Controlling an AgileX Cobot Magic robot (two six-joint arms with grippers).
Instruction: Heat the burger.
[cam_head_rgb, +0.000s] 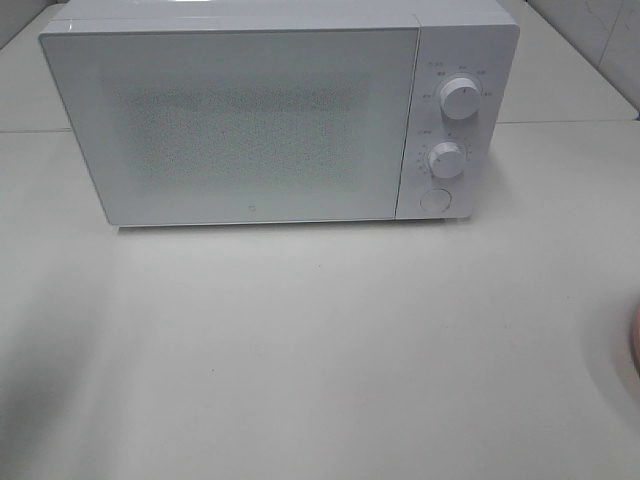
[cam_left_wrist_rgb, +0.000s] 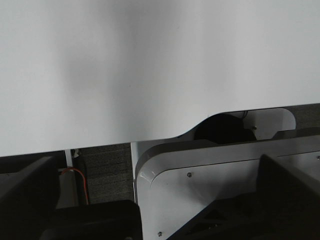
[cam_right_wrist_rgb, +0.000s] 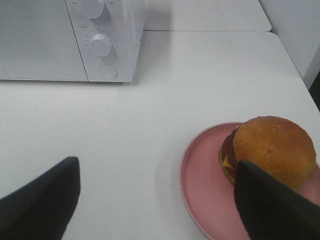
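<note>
Burger on pink plate, microwave door shut — white table

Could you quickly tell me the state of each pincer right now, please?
Left pincer: open, holding nothing.
Right pincer: open, holding nothing; burger sits on its plate.

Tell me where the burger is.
The burger sits on the pink plate, seen in the right wrist view, on the table apart from the closed microwave.
</note>
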